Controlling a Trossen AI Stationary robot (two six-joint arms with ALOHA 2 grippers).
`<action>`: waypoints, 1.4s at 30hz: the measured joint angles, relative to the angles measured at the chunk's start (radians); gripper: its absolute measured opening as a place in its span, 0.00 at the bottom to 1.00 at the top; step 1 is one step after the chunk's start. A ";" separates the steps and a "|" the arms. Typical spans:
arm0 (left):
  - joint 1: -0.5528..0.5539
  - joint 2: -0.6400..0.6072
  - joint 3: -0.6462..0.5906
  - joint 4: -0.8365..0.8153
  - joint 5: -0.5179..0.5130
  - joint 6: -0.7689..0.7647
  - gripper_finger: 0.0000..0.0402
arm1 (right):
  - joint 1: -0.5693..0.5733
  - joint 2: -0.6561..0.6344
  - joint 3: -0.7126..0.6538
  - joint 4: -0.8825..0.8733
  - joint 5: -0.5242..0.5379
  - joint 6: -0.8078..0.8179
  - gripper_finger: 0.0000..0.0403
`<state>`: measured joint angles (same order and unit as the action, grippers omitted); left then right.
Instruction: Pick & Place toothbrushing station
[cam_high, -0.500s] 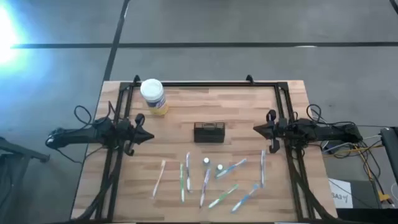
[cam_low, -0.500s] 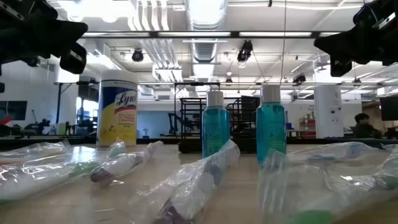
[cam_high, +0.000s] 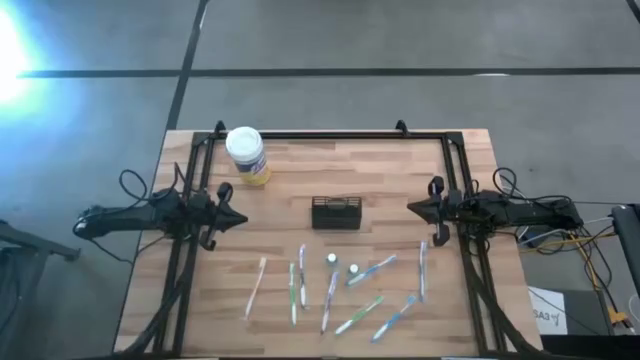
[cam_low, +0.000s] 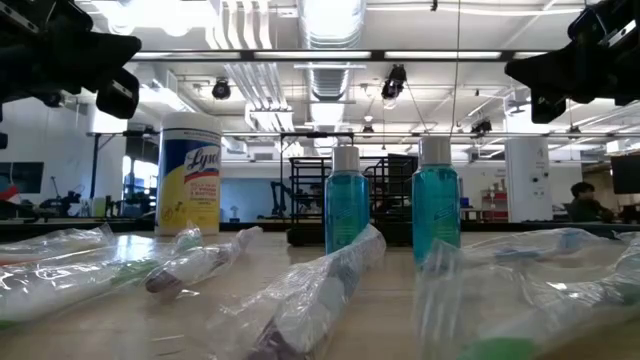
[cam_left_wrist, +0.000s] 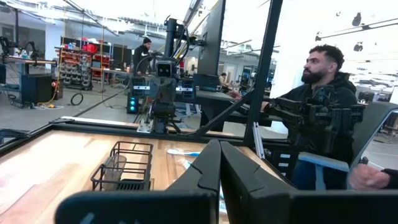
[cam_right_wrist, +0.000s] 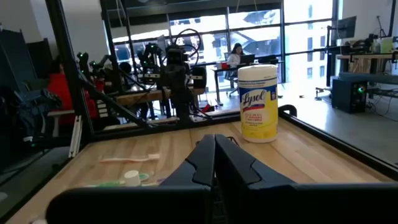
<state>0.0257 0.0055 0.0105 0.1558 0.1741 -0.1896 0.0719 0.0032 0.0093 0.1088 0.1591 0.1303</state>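
Note:
The toothbrushing station (cam_high: 335, 213), a small black mesh box, stands on its base at the table's middle; the left wrist view shows the station (cam_left_wrist: 124, 167) empty. Several wrapped toothbrushes (cam_high: 340, 290) and two small blue bottles (cam_low: 346, 200) lie and stand near the front edge. My left gripper (cam_high: 243, 220) hovers shut at the table's left side, pointing level toward the station. My right gripper (cam_high: 410, 207) hovers shut at the right side, pointing back at it. Both grippers hold nothing.
A round white-lidded wipes jar (cam_high: 246, 153) with a yellow label stands at the far left. A black frame (cam_high: 330, 134) runs round the table's far and side edges. A person (cam_left_wrist: 323, 118) sits beyond the table's right side. Bare wood (cam_high: 390, 170) lies around the station.

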 joint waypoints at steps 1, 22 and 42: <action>0.000 0.000 0.000 0.000 0.000 0.000 0.02 | 0.000 0.000 0.000 0.000 0.000 0.000 0.02; 0.000 0.000 0.001 0.009 -0.019 0.092 0.02 | 0.000 0.000 0.000 0.000 0.000 -0.284 0.02; 0.000 0.000 0.001 -0.002 -0.022 0.036 0.02 | -0.001 0.000 0.000 0.012 -0.001 0.030 0.02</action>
<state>0.0254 0.0052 0.0113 0.1536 0.1525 -0.1536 0.0708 0.0031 0.0093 0.1206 0.1576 0.1599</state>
